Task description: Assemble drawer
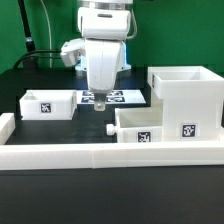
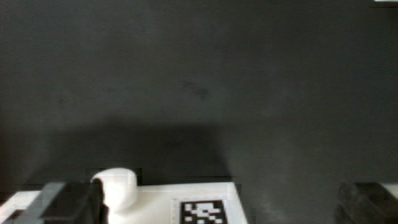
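Note:
The white drawer housing (image 1: 186, 96) stands at the exterior view's right. One tray (image 1: 152, 123) lies at its left side, its round knob (image 1: 110, 130) pointing to the exterior view's left. A second tray (image 1: 47, 103) lies at the left. My gripper (image 1: 103, 100) hangs open and empty above the table, just behind the first tray's knob. In the wrist view the gripper (image 2: 217, 206) is open, and its dark fingers (image 2: 63, 202) show at both lower corners. The knob (image 2: 116, 186) stands close to one finger, beside a tagged white face of the tray (image 2: 178, 196).
The marker board (image 1: 122, 97) lies flat behind the gripper. A long low white border wall (image 1: 100, 153) runs along the front. Bare black table (image 2: 196, 80) fills most of the wrist view.

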{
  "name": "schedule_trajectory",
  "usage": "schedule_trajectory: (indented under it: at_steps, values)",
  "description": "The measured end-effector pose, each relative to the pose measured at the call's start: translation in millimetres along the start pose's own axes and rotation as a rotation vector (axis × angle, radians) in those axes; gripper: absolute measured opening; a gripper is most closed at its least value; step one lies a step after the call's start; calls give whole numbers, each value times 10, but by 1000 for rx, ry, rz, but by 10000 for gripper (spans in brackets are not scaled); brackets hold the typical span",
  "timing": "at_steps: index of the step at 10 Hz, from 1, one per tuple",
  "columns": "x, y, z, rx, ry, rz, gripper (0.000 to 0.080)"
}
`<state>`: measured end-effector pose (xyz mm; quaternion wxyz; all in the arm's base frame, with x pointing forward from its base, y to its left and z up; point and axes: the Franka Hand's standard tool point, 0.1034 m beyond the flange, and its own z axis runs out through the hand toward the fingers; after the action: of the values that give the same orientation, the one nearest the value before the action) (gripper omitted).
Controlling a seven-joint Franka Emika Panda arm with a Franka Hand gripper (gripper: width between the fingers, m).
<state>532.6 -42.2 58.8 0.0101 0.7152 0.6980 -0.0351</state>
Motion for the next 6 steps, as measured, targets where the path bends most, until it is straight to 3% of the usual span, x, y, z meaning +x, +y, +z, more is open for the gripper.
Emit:
schedule_trajectory:
  at_steps: [3,6]
  values:
    - [-118,-19,231,27,65,-36,649]
    - [-271,-30,324,36,177,-28,649]
